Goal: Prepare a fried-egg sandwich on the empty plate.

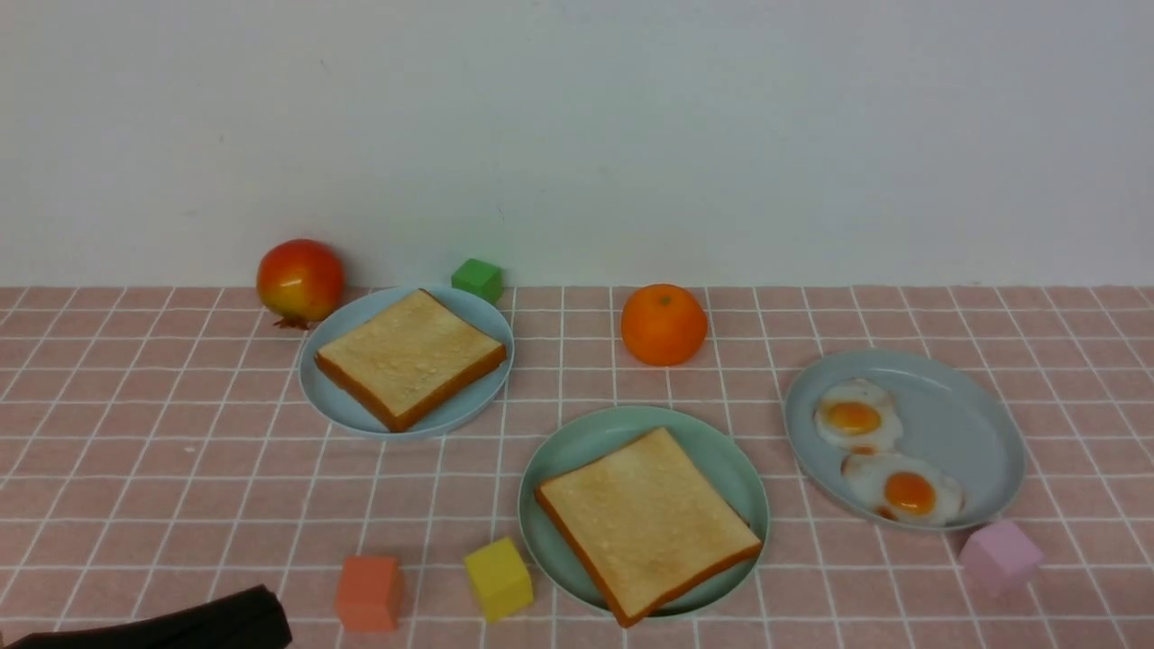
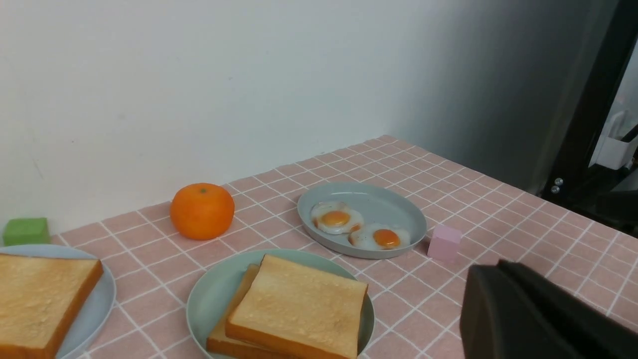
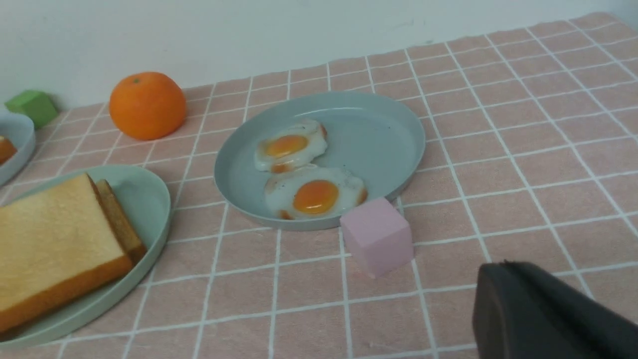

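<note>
Mint-green plate [image 1: 721, 451] sits near the front centre of the pink-tiled bench [image 1: 180, 451]. On it: two toast slices stacked, top slice [image 1: 647, 523] skewed so the lower slice [image 2: 239, 319] peeks out along one edge (seen in both wrist views). No egg visible betw. them; can't tell what the stack hides.

From that plate, in the front view:
- 10 o'clock: blue-grey plate [image 1: 325, 397] w/ one toast slice [image 1: 410, 356].
- 3 o'clock: second blue-grey plate [image 1: 974, 415], two fried eggs on it, the far egg [image 1: 855, 416] and the near egg [image 1: 906, 491], whites touching.
- 12 o'clock: orange [image 1: 664, 324].
- 9 o'clock, just beside the rim: yellow cube [image 1: 498, 578]; orange-red cube [image 1: 368, 592] further out.
- Pink cube [image 1: 999, 554] just beside the egg plate's near rim.
- Green cube [image 1: 477, 278] and a red-yellow pomegranate-like fruit [image 1: 300, 280] at the back by the wall.

Left claw [image 2: 528, 314]: dark body only, low at the bench's front-left corner, fully closed, holding nothing. Right claw [image 3: 543, 319]: out of the front view, also closed and empty (its wrist view shows it apart from the pink cube).
</note>
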Controlling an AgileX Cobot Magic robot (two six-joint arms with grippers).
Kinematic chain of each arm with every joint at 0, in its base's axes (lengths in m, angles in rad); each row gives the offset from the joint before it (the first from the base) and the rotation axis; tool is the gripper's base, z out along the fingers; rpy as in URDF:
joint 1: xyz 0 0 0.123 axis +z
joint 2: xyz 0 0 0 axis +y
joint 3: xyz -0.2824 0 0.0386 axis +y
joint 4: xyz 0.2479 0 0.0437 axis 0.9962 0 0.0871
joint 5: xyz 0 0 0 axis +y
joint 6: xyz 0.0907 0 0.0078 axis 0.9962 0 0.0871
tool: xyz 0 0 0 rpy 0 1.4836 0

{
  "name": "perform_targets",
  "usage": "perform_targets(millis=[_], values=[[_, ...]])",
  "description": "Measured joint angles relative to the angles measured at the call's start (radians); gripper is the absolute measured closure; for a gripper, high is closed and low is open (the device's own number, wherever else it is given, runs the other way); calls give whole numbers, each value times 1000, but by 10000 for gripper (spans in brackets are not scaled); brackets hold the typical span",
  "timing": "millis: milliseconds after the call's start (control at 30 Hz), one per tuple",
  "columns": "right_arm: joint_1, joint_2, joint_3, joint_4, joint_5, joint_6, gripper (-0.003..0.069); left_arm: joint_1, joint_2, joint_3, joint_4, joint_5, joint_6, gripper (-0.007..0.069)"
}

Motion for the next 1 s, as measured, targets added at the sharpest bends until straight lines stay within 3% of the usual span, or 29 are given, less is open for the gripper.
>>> perform_targets(millis=[133,367,1000], values=[[0,0,0,22,-11,-9,666,0,0,0,0,5,0,613],[0,0,1,113,59,-200,666,0,0,1,0,16,0,613],[0,0,-2,127,83,-226,658,0,0,1,0,19,-2,612]])
